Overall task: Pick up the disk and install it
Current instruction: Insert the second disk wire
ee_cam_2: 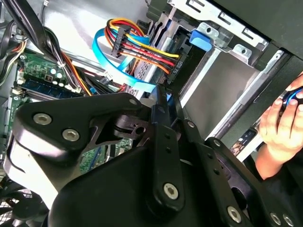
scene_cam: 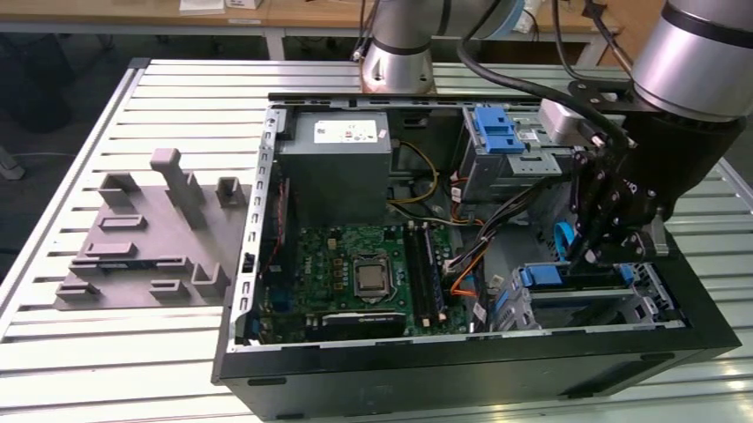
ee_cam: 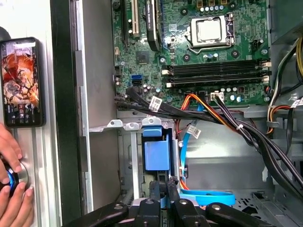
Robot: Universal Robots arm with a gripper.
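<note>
The disk point(ee_cam: 156, 153) sits in the metal drive cage at the front corner of the open computer case, and its blue plastic end faces out. In the exterior view, that blue end point(scene_cam: 541, 275) shows at the case's lower right. My gripper point(ee_cam: 164, 189) hangs right over the disk, and its black fingers point(ee_cam: 154, 191) are shut close together with only a sliver of blue between them. I cannot tell whether the tips touch the disk. In the second wrist view, the gripper point(ee_cam_2: 163, 94) points into the cage next to a blue ribbon cable point(ee_cam_2: 111, 61).
Black and coloured cable bundles point(ee_cam: 227, 118) cross beside the cage. The motherboard point(scene_cam: 365, 273) and grey power-supply box point(scene_cam: 341, 167) fill the case's left half. An upper cage carries a blue latch bracket point(scene_cam: 500, 132). A grey fixture point(scene_cam: 153, 233) lies on the table. A person's hand point(ee_cam: 12, 189) rests by a phone point(ee_cam: 21, 80).
</note>
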